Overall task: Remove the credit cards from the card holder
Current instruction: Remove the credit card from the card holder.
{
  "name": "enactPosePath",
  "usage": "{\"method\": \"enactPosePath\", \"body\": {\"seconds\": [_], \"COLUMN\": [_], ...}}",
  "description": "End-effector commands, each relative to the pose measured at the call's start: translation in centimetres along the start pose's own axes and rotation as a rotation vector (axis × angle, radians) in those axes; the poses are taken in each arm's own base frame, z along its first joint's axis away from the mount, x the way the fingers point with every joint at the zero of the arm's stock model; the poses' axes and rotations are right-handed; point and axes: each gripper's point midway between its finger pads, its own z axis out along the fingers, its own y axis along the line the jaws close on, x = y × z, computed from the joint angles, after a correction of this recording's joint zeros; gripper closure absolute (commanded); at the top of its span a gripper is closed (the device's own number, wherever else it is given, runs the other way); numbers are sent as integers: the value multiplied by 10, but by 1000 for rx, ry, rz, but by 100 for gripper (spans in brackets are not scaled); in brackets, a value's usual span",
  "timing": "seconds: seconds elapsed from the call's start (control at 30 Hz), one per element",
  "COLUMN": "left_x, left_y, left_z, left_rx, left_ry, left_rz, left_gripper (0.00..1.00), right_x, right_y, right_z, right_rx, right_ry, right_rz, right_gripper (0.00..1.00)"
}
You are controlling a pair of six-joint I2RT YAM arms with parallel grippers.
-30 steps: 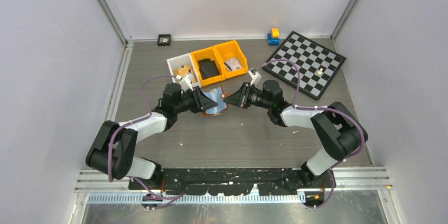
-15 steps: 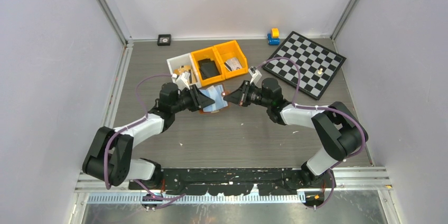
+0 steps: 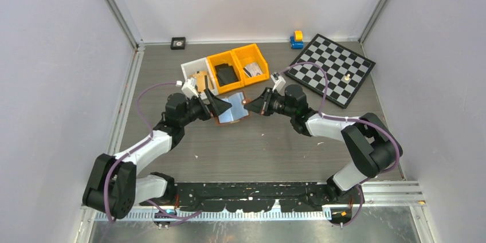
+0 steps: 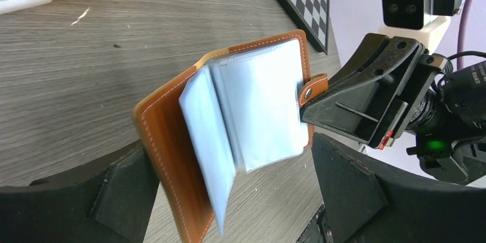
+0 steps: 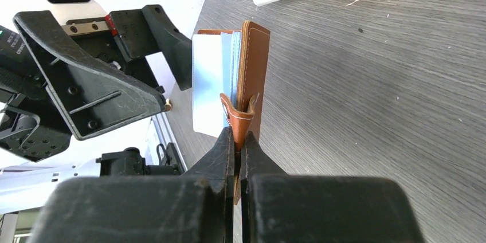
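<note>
Top external view: the card holder [image 3: 232, 109] sits between the two arms, near the middle of the table [image 3: 258, 145] and just in front of the orange bins [image 3: 238, 66].
Card holder: it is open like a book. It is brown outside, with pale blue pockets [image 4: 258, 105] inside. I cannot tell if its bottom edge touches the table.
Right gripper [image 5: 239, 140]: its jaws are squeezed tight on the edge of the brown cover, right under the snap strap [image 5: 236, 114]. It keeps the holder standing up.
Left gripper [image 4: 238, 188]: its jaws are spread very wide, one on each side of the holder. They hold nothing.
Done: the holder is unsnapped and open.
Left to do: almost all of it, I think. I see no card lying out on the table. The credit cards seem to be still inside the pockets, and I cannot pick one out.
Table: grey with wood lines and a few tiny white bits on it.
Room: plain pale walls on three sides, with metal rails in the corners.
Other things: a white bin [image 3: 193, 71], a chessboard [image 3: 332, 68], a small blue and yellow toy [image 3: 297, 39], and a little black square [image 3: 178, 42] by the back wall.
</note>
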Motion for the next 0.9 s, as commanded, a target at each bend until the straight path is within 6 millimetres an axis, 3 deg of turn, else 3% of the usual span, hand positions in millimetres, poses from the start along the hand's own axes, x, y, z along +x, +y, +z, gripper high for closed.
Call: {"method": "enactPosePath", "body": {"seconds": [0.0,0.27,0.53,0.73,0.87], "left_x": [1,19,18,19,24], "left_y": [-20,-32,-42,-37,-24], "left_z": [11,26,24,26,31], "left_rx": [116,157,209,185,125], "left_ry": [22,110,104,115,143], "left_rz": [9,27,34,27,18], "left_gripper": [0,0,0,0,13], "right_x": [-17,-12,-8,-7,-8], "right_y": [32,47,46,50,53], "right_z": [-4,-2,-1,-1,-2], "right_rx": [-119,-189,-166,-187,-198], "right_ry": [-52,-35,-25,-18,-25], "right_rz": [-61,-76,-96,-99,-102], "right_gripper": [100,100,99,99,100]}}
